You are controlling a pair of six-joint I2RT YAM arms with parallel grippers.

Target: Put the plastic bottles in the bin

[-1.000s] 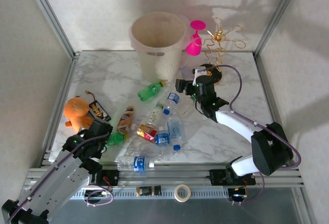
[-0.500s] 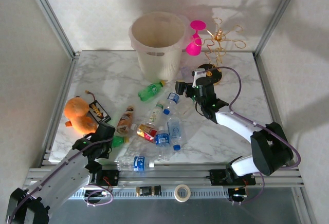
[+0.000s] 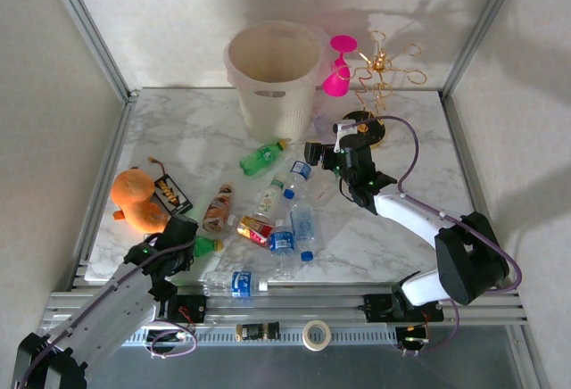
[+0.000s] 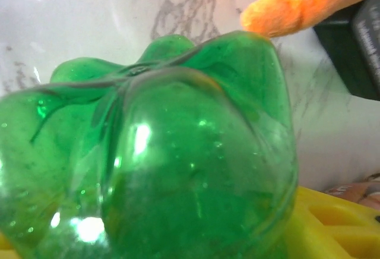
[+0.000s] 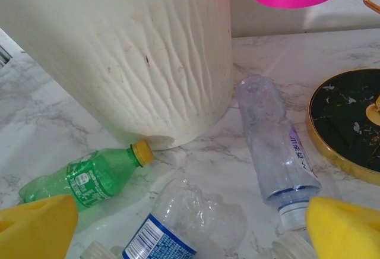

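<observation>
Down in the lower left of the top view, the left gripper (image 3: 177, 244) has come down toward the table, beside the orange plush toy (image 3: 134, 197), and its fingers have drawn in. They now sit against a crumpled green bottle (image 4: 154, 152), which bulges up between them in the left wrist view with a yellow pad (image 4: 338, 223) pressed to its side. It looks like a pick in progress, and I can't say how firm the hold is. The bottle is on the marble table (image 3: 196, 139) for now, well apart from the bin (image 3: 268, 103) at the upper middle of the frame.

The right gripper (image 3: 314, 153) has barely moved. It hovers wide open with nothing between its pads (image 5: 35, 223), just below the bin over the scattered bottles.

My count:
- Two green bottles: the gripped one and a second green bottle with a yellow cap (image 3: 260, 157).
- One brown bottle (image 3: 217, 209).
- One red-labelled bottle (image 3: 254, 227).
- One small pale bottle (image 3: 270, 197).
- About six clear bottles (image 3: 234, 282), several with blue labels.
- One bin, one pink goblet (image 3: 339, 66) and one gold wire stand (image 3: 379, 72).

No bottle shows inside the bin, though I can't see to its bottom, so nearly all the work seems left.
</observation>
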